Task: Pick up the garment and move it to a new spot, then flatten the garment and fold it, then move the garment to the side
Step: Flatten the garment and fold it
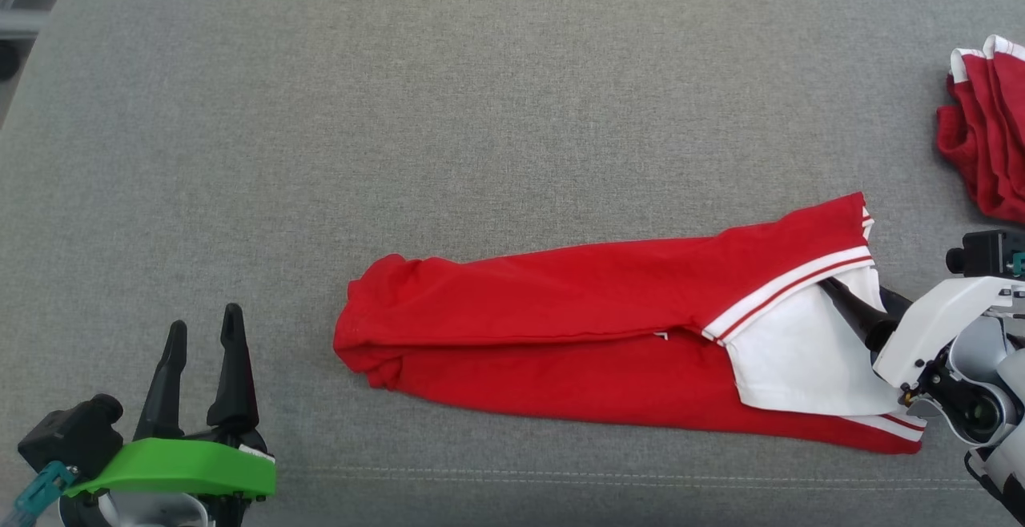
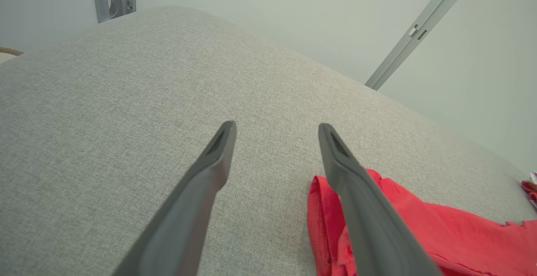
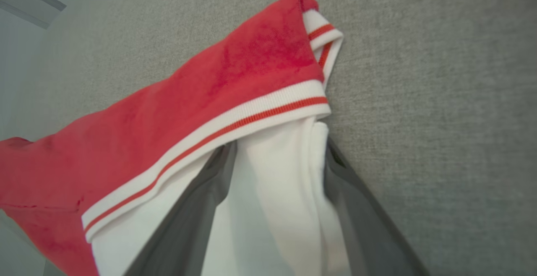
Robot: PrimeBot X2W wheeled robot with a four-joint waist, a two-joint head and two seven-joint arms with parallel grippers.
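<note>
From the head, found the garment [image 1: 560, 303] lying on the grey pad [image 1: 480, 94] as a long red strip, folded lengthwise, with its rounded end toward the left and its white part [image 1: 801, 359] and a red-striped white band [image 1: 789, 283] at the right. Saw the left gripper [image 1: 204, 323] at the lower left, well apart from the garment, fingers parted and holding nothing. Saw the right gripper [image 1: 845, 295] at the garment's right end, one dark finger reaching in under the band and over the white part. Noted another red cloth [image 1: 981, 134] with white trim, bunched at the right edge and apart from the garment. From the left wrist, saw both fingers spread wide above bare pad with nothing between them, and the garment's red end just beside one finger; could not tell whether touching. From the right wrist, saw the two fingers spread wide with the white part lying between them and the tips tucked just under the band. Found the jaws wide, not pinched on the cloth. Saw the red layer running up to a corner beyond the band, with bare pad alongside.
</note>
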